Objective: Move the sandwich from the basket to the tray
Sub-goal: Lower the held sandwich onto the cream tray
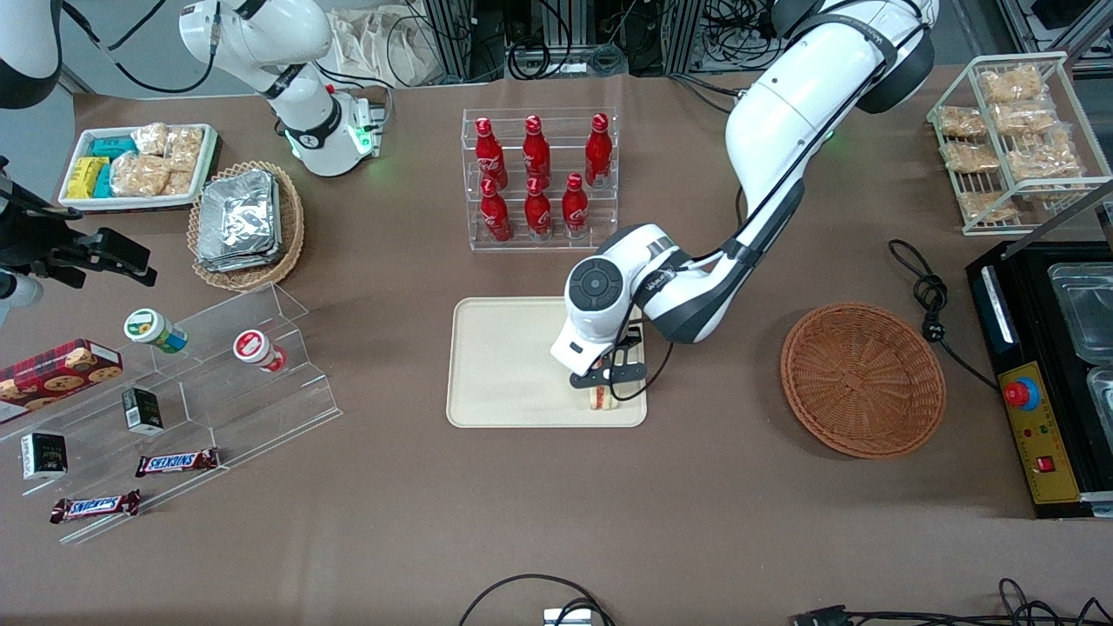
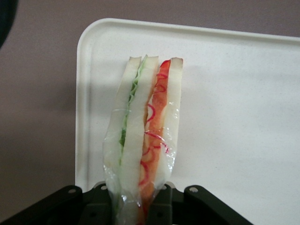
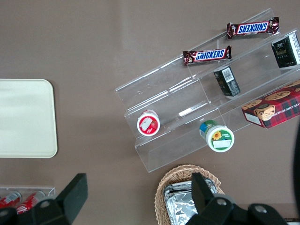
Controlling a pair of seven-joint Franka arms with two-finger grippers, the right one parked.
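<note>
The left arm's black two-finger tool point(image 1: 611, 389) is over the corner of the large flat cream-beige rectangular tray point(image 1: 504, 365) nearest the front camera and the working arm's end of the tabletop point(image 1: 556, 522), pinching the small clear-wrapped triangular sandwich of pale bread with green and red-orange filling point(image 2: 145, 136). The round reddish-brown woven wicker basket point(image 1: 863, 379) sits empty, well apart toward the working arm's end. The chief risk, I judge, is the placement: the sandwich stands on edge close to the tray's rim, so on release it could topple outward onto the tabletop or come to rest across the rim. The slippery wrap could also cling to a finger and drag the wedge as the tool lifts. The fingers are narrowly set, closed on the sandwich's lower end through the film.
</note>
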